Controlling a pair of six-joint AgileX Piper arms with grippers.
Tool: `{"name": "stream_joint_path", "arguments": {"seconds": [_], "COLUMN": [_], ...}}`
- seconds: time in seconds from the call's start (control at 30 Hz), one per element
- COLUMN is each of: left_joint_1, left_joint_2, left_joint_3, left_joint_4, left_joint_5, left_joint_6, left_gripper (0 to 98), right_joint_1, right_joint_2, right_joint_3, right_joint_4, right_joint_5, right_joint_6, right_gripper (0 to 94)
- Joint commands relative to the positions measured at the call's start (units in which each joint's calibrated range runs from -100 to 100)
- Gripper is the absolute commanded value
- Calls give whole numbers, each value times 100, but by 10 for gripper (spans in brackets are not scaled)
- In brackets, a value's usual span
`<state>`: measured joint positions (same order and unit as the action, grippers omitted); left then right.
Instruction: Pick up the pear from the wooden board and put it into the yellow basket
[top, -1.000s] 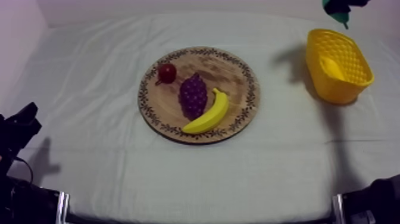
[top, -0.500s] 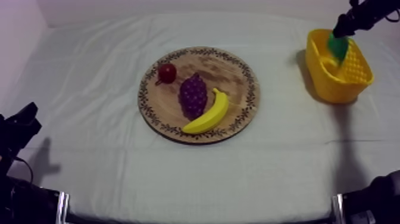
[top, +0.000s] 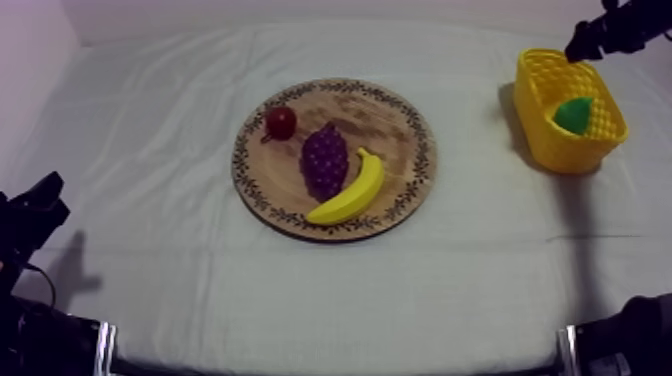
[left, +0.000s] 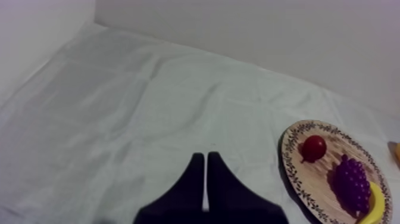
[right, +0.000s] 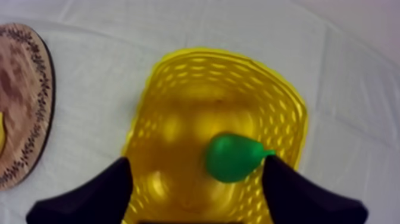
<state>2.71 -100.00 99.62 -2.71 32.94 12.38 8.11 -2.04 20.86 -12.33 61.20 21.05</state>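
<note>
the pear (right: 233, 157) lies in the yellow basket (right: 178, 65), free beneath the right gripper (right: 195, 164), spread wide and empty to let it go; the left gripper (left: 205, 162), pressed together on nothing, idles unneeded.

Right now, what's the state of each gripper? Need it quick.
Left gripper: shut, holding nothing.
Right gripper: open, empty, over the yellow basket; the pear lies inside it.

In the left wrist view, the edge crops the banana (left: 376, 205) and wooden board (left: 312, 182).
</note>
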Motion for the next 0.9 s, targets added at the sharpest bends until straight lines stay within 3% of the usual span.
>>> {"name": "stream_joint_path", "arguments": {"seconds": [0.0,0.13,0.37,0.63,0.87], "left_joint_1": [1,1,1,1,1], "left_joint_2": [0,0,0,0,0], "left_joint_3": [5,5,5,5,5], "left_joint_4": [0,0,0,0,0], "left_joint_5": [-3,-3,-3,-3,-3], "left_joint_6": [-1,0,0,-1,0], "left_gripper": [1,1,1,1,1], "right_joint_1": [-28,-169,-579,-881,-911], "right_joint_2": [-532,-1318,-2975,-4697,-5939], "right_joint_3": [210,706,1713,2850,4036], "right_joint_4": [-32,74,520,1103,1550], "right_joint_5": [-144,-471,-962,-1108,-1445], "right_joint_6": [-96,-344,-1065,-1964,-2292], "right_gripper": [448,316,103,57,47]}}
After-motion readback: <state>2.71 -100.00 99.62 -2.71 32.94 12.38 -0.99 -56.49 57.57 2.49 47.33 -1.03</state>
